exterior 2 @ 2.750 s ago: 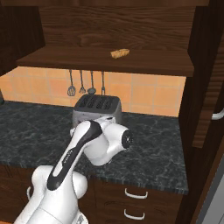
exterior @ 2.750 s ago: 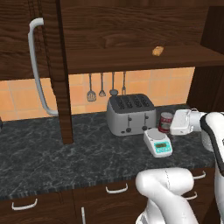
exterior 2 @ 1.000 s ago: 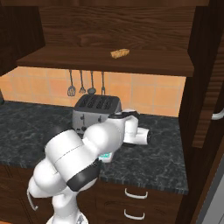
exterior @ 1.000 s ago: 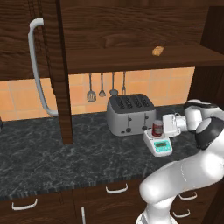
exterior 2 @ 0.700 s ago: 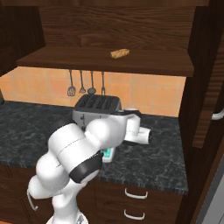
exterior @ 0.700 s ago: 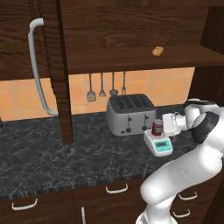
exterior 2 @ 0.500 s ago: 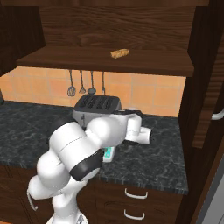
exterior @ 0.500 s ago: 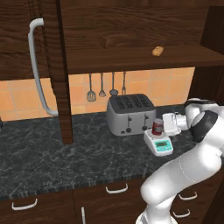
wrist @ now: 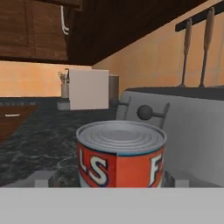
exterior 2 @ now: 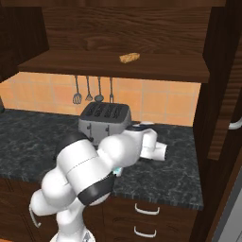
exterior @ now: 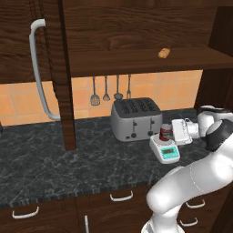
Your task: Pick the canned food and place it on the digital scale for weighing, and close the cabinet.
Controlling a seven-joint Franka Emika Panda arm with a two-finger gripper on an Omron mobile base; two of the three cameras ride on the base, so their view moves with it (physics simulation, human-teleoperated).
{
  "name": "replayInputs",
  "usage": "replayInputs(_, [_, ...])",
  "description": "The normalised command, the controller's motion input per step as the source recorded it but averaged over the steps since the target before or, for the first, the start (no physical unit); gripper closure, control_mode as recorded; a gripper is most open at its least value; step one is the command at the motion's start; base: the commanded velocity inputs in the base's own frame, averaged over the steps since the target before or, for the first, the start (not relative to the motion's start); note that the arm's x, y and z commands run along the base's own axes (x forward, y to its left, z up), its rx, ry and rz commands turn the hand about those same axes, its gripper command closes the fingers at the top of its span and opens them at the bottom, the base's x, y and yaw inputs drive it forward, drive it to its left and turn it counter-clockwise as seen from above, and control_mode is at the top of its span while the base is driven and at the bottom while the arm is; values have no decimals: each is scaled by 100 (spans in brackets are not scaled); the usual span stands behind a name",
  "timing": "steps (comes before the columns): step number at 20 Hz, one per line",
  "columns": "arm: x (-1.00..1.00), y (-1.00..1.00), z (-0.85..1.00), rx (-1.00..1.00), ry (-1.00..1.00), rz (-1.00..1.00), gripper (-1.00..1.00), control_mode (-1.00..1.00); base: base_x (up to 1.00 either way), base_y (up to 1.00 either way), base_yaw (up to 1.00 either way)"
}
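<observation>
On the dark counter (exterior: 54, 164), below the cabinet (exterior: 27, 54) whose door stood open, the toaster (exterior: 135, 119) sat beside the scale (exterior: 165, 149). The can (exterior: 165, 132) stood upright on the scale. The gripper (exterior: 173, 132) was spread, jaws either side of the can.

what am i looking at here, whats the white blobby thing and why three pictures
The white thing is a robot arm in a rendered kitchen. Two pictures come from cameras on its base, left and right behind the arm; the third looks along its hand. On the dark counter stand a grey toaster and a small digital scale. The red canned food sits on the scale, with the gripper beside it, jaws open, holding nothing. The cabinet door hangs open.
</observation>
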Motion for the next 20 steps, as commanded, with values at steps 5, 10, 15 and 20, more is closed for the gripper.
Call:
replayInputs(5, [0,-43,0,0,0,-6,-100,-100,0,0,0])
replayInputs(10, [-21,-6,0,0,-5,-16,-100,-100,0,0,0])
replayInputs(15, [-94,-5,14,0,-33,-27,-100,-100,0,0,0])
replayInputs(20, [-100,20,37,0,-48,-27,-100,-100,0,0,0])
